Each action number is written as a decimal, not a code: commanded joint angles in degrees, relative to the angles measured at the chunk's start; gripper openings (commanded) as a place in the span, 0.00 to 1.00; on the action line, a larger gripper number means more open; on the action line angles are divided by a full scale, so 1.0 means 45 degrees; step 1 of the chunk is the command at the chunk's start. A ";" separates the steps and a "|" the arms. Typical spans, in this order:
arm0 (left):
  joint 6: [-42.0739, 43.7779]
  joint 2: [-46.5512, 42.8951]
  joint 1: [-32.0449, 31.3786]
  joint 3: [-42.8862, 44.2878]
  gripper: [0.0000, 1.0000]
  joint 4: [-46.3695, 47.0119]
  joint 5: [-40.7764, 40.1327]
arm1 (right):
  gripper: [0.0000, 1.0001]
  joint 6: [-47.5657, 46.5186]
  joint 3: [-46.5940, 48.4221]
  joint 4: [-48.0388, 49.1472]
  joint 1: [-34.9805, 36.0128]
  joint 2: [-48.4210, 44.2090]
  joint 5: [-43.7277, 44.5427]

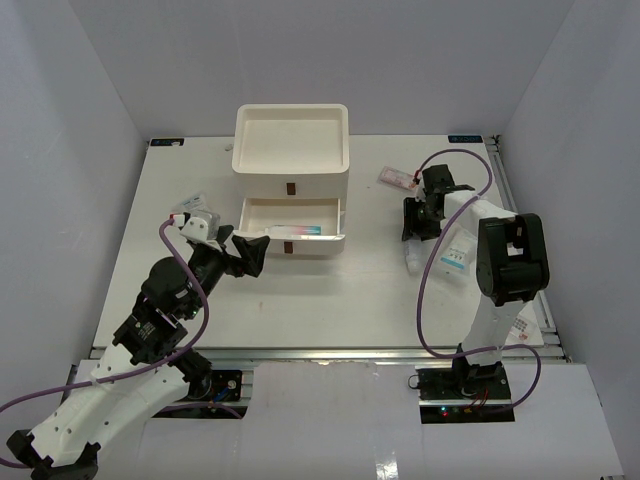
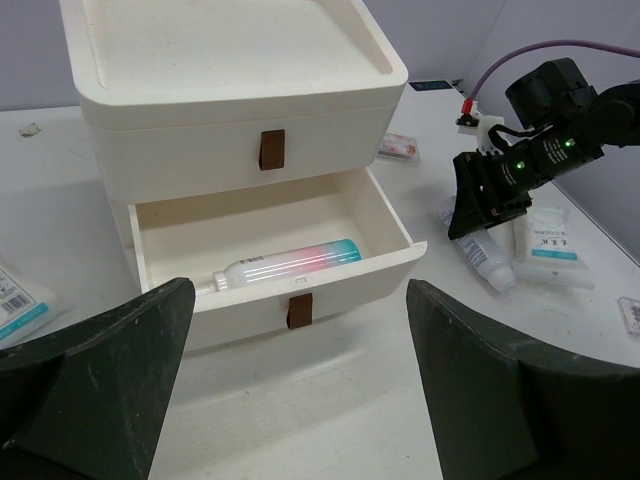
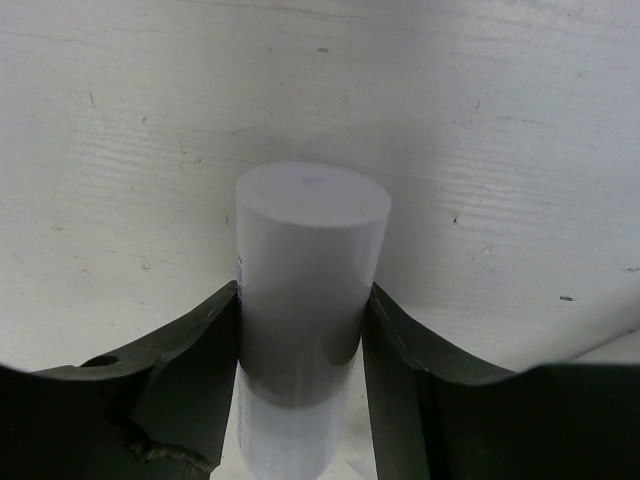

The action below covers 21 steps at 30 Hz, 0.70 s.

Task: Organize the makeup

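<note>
Left gripper (image 1: 247, 253): fingers wide apart and holding nothing, just at the front left corner of the open drawer (image 2: 385, 225). Mind it when you bring a load across.

Right gripper (image 3: 303, 300): fingers pressed against both sides of the white tube (image 3: 310, 200), which lies on the table (image 3: 480, 120) to the right of the box (image 2: 230, 110). The hold looks close to one end, so expect the long end to droop. Make sure the squeeze is firm, then lift straight up and slowly. If the tube swings, set it down and take it nearer the middle.

A clear sachet (image 2: 548, 240) lies just beside the tube. Rise clear of it before you travel, or you may drag it along.

The drawer already holds a pink-and-teal tube (image 2: 290, 265) along its front wall, with bare floor behind it. Come in over the right wall, turn the white tube parallel to that one, and lower it before letting go.

Further off, a pink packet (image 1: 397, 178) lies beyond the right gripper, not yet sorted.
</note>
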 commanded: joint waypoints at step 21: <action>-0.0004 0.0216 0.0350 0.0045 0.98 0.0139 0.0471 | 0.08 -0.9883 0.2410 -0.0148 0.4202 -0.6111 -0.4970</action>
